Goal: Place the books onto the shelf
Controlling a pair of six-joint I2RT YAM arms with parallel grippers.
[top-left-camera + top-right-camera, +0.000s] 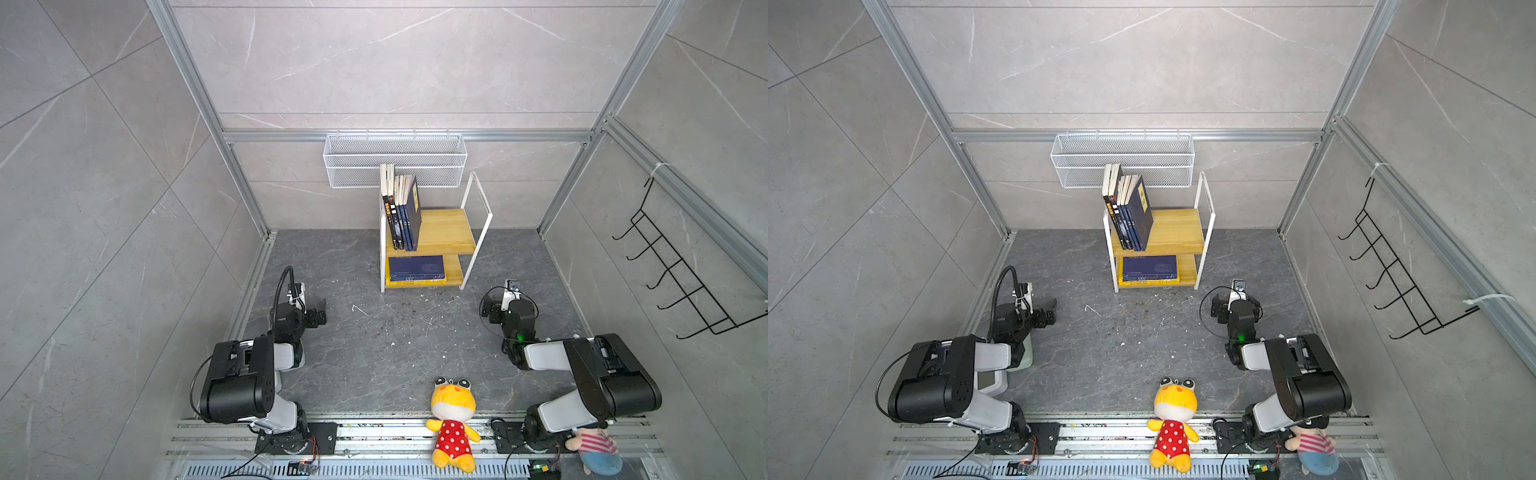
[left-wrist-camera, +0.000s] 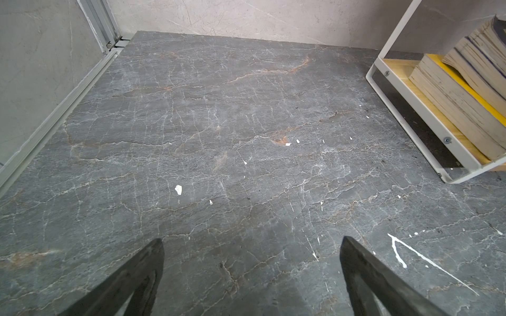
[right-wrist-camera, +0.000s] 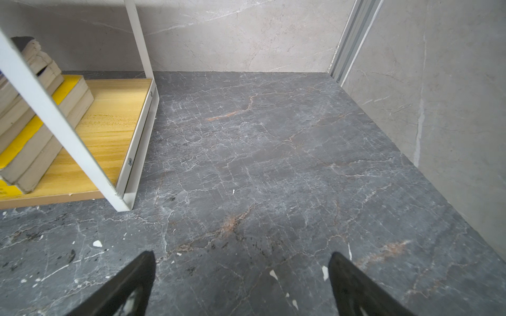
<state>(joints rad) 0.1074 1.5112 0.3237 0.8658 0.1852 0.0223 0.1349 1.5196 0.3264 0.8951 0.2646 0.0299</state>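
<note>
Left gripper (image 2: pixel 252 242): my jaws are spread wide with nothing between them. It hovers over bare table, in front of the shelf and off to its left.
Right gripper (image 3: pixel 241 255): it is spread just as wide and holds nothing. It is in front of the shelf, off its right corner.
Shelf (image 1: pixel 446 230): it has two wooden boards in a white frame and stands against the back wall.
Upright books (image 1: pixel 401 212): these are on the shelf's top board at its left end. The black one is outermost, and the navy ones beside it tilt a little.
Flat books (image 1: pixel 415 268): these lie on the shelf's lower board toward its left, with a navy one on top of a yellow one.
Table (image 2: pixel 219 136): a dark veined slab with white flecks, in front of the shelf.
Basket (image 1: pixel 395 158): white mesh on the wall, just behind and above the shelf.
Hook rack (image 1: pixel 673 270): black wire on the side wall, well to the right of the shelf.
Yellow plush (image 1: pixel 453 419): it wears a red dotted dress and lies well in front of the shelf.
Striped plush (image 1: pixel 594 444): farther right than the yellow one, by my right arm's base.
</note>
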